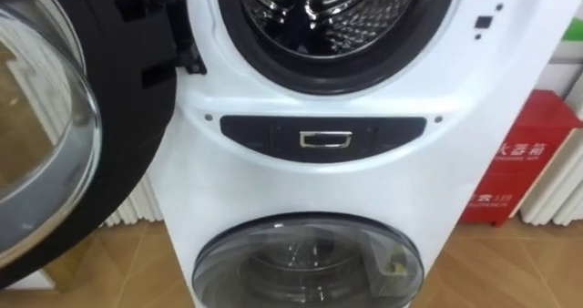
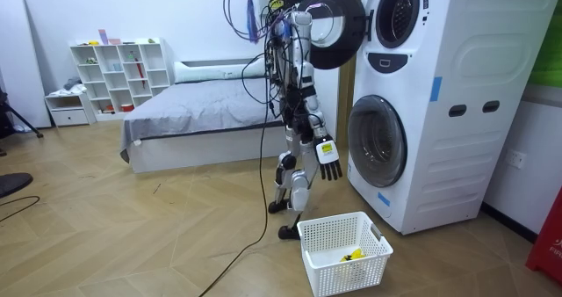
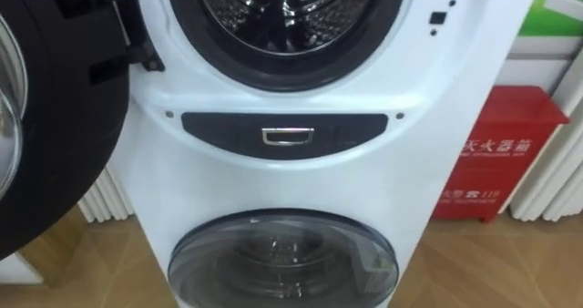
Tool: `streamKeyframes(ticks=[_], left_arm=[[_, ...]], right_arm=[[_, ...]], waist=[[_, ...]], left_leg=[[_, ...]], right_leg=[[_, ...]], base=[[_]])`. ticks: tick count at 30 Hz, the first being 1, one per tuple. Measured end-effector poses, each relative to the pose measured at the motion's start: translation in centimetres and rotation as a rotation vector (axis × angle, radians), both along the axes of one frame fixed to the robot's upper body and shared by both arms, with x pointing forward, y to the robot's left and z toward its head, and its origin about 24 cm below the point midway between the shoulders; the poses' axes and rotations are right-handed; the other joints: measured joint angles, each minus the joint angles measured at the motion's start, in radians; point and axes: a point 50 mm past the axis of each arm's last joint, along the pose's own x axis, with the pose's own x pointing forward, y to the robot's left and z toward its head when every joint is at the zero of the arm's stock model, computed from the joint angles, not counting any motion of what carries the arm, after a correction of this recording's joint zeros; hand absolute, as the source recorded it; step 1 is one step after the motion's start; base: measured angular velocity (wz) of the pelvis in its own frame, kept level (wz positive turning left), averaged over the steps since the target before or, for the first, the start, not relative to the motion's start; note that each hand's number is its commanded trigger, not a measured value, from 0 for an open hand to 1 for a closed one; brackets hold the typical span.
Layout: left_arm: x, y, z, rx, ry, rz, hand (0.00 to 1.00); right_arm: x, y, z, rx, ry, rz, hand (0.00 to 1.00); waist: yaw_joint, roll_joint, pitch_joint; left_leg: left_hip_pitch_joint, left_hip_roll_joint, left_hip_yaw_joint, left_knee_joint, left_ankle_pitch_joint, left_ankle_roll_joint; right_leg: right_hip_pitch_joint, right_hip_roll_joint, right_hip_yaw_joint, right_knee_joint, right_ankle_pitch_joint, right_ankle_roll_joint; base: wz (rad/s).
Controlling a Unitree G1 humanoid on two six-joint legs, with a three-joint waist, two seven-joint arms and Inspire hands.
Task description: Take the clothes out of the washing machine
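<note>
Bright, even light fills the room. High above the hand (image 2: 327, 152), the open washer door (image 1: 36, 117) catches pale glare; the steel drum (image 1: 319, 3) glints, and the lower door (image 1: 305, 262) shows soft reflections.

Pale wood floor (image 2: 132, 235); a grey bed (image 2: 193, 112) against the white wall (image 2: 176, 16); white cube shelves (image 2: 123, 73) beside it.

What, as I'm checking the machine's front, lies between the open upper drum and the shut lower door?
A dark oval panel with a small silver-framed window, in both eye views.

red cabinet (image 1: 521, 162) just beside white radiator (image 1: 563, 194)
</note>
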Motion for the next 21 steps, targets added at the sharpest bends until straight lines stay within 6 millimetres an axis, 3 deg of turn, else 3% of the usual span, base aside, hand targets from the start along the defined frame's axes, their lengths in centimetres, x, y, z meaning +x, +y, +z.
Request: streamKeyframes(ticks=[7,13,16,21], left_arm=[[-0.9,0.0,-0.2,-0.023,0.011,0.125,0.00],[-1.0,1.3,0.1,-0.049,-0.086,0.449,0.00],[0.5,2.2,0.7,-0.071,-0.208,0.565,0.00],[5.5,5.2,3.4,-0.059,-0.470,0.498,0.00]], right_arm=[[0.4,0.0,0.0,0.007,-0.015,-0.025,0.00],[0.2,-0.3,0.1,0.018,-0.023,-0.047,0.00],[0.8,-0.7,0.4,0.022,-0.060,-0.037,0.00],[0.9,-1.8,0.9,0.015,-0.090,-0.053,0.00]], waist=[[-0.001,-0.009,-0.0003],[0.020,-0.001,-0.0025],[0.022,0.008,-0.0005],[0.020,0.021,-0.0011]], left_leg=[[0.002,-0.001,-0.012,0.001,0.000,0.000],[0.004,-0.001,-0.015,0.009,0.000,-0.001],[-0.016,-0.001,-0.022,0.010,0.000,-0.001],[-0.025,0.000,-0.029,0.023,0.001,-0.001]], right_leg=[[0.019,-0.002,-0.025,-0.017,0.000,0.000],[0.018,-0.002,-0.025,-0.017,0.000,0.000],[0.011,-0.002,-0.026,-0.016,0.000,0.000],[0.012,-0.002,-0.035,-0.015,0.000,-0.001]], base=[[0.06],[0.00],[0.02],[0.04]])
